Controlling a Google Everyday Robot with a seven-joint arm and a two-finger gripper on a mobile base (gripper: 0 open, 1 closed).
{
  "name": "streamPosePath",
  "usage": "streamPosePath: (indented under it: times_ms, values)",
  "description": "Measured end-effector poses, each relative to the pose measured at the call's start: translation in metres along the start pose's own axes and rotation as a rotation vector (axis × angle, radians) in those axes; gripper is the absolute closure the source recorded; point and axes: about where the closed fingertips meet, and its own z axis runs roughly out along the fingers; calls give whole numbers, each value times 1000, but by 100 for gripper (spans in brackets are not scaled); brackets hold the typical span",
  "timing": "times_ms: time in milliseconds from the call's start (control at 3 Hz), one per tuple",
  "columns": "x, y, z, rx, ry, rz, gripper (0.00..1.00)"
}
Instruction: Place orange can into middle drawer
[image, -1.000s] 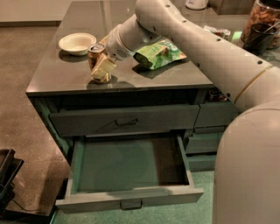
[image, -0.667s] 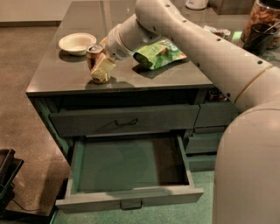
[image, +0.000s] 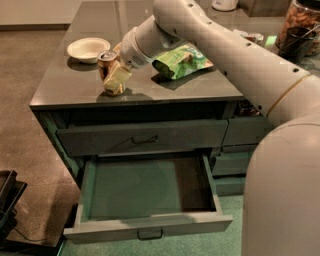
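The orange can (image: 105, 63) stands on the dark countertop (image: 65, 87) near its front left, silver top up. My gripper (image: 113, 76) is at the can, its pale fingers (image: 118, 80) shut around the can's right and lower side. The middle drawer (image: 145, 192) is pulled out wide below the counter, its green floor bare, its dark handle (image: 149, 233) at the front centre. The can is above and left of the drawer's opening.
A white bowl (image: 88, 49) sits behind the can on the left. A green snack bag (image: 181, 61) lies to the right of my wrist. The shut top drawer (image: 142, 137) is above the open one. Narrower drawers (image: 245, 132) are at right. A dark object (image: 7, 200) stands on the floor at left.
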Motion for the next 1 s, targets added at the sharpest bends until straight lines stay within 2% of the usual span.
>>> streamPosePath:
  times_ms: [333,667,1000]
  values:
    - [4,17,-24,5,11,-10,100]
    - [-1,52,-66,50,-1,-29,100]
    - [-16,110,-101,83,-42,-35,100]
